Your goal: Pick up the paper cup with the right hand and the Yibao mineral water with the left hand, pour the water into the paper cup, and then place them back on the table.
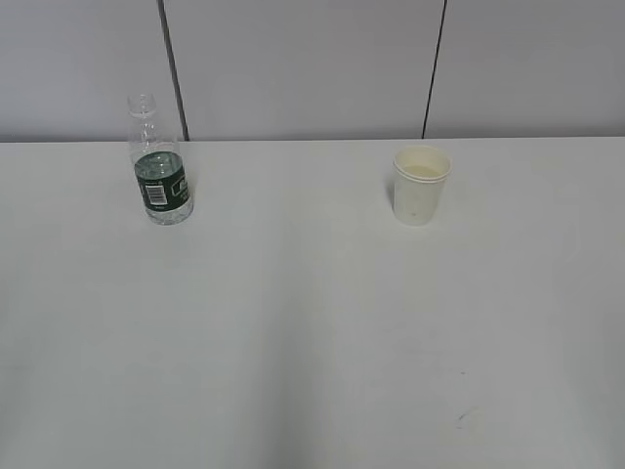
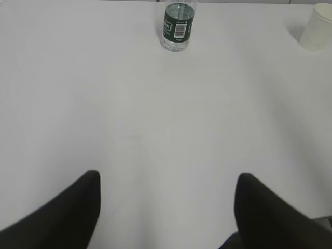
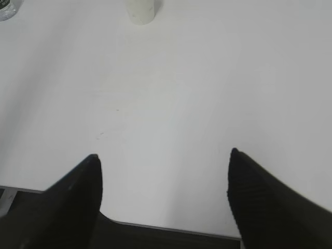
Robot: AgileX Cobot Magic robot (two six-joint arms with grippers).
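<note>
Two things stand on the white surface (image 1: 312,332) in the exterior view: the Yibao mineral water (image 1: 161,166) in the upper left of the frame and the paper cup (image 1: 421,185) right of centre in the upper half, well apart from each other. Both are upright. The bottle has no cap, its ribbed neck is clear, and its dark green label shows a white barcode patch facing the camera; through the plastic a low level of water (image 1: 168,211) can be made out near its base. The cup's rolled rim is open to view, and whether it holds anything cannot be told. Neither arm appears in this view.

In the left wrist view the left hand (image 2: 166,179) sits over bare surface at the bottom of the frame, its jaws spread wide with nothing between them. The bottle stands at the top centre of that frame, cut off above the label, and the cup shows at the top right corner.

In the right wrist view the right hand (image 3: 163,155) likewise has its jaws wide apart and empty, low in the frame near the surface's near edge. The cup's base shows at the top, left of centre, and a sliver of the bottle at the top left corner.
</note>
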